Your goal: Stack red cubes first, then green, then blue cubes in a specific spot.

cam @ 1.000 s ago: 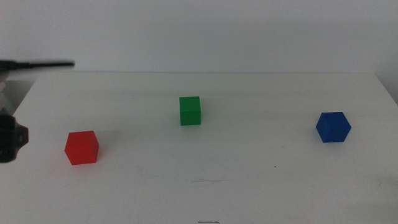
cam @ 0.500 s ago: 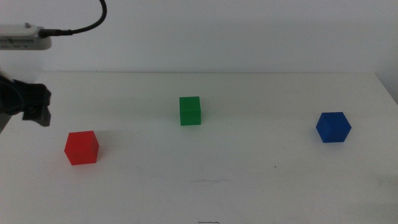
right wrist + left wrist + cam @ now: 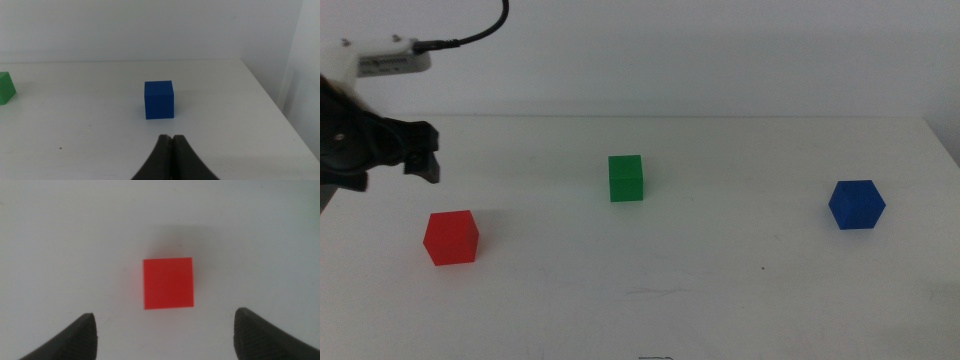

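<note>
The left tool (image 3: 420,160) hovers above the red cube (image 3: 168,283), jaws spread wide, touching nothing. The right tool (image 3: 172,141) waits, jaws pressed together, empty.

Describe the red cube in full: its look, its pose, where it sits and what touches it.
The red cube is a small, solid, bright-red block with plain matte faces and sharp edges. It sits flat on the white table, near the left side in the middle view, well apart from the green cube. Nothing but the table touches it. The left gripper hangs above it, jaws wide open; in the left wrist view the cube lies between them.
</note>
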Motion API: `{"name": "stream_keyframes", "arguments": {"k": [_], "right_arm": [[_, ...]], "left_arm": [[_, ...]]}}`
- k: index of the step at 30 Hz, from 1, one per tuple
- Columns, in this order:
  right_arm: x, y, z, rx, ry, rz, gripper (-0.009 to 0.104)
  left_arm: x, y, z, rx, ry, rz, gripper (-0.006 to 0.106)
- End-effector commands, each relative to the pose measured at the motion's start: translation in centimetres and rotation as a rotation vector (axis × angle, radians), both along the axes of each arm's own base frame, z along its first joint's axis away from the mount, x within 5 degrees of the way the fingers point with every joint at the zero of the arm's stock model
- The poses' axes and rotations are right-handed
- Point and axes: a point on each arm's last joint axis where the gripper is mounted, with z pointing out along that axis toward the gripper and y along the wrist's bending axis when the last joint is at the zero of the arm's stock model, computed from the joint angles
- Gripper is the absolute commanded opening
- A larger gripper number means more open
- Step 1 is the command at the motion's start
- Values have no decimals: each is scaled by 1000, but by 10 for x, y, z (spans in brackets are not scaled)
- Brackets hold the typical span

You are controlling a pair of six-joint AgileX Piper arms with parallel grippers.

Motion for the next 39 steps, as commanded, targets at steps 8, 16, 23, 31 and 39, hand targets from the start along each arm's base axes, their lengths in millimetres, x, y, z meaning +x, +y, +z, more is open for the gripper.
{"name": "stream_keyframes", "arguments": {"k": [8,16,23,31,39], "right_arm": [[-1,0,14,-15,-108,4,-1],[-1,0,14,-15,-108,4,-1],[-1,0,14,-15,-108,4,-1],[-1,0,14,-15,-108,4,-1],[-1,0,14,-15,-108,4,-1]], "left_arm": [[44,-4,-18,-69,90,22,94],[67,-5,-52,-80,147,29,94],[74,-6,-69,-96,168,39,94],[82,-5,-92,-95,211,45,94],[83,-6,-104,-96,253,43,86]]}}
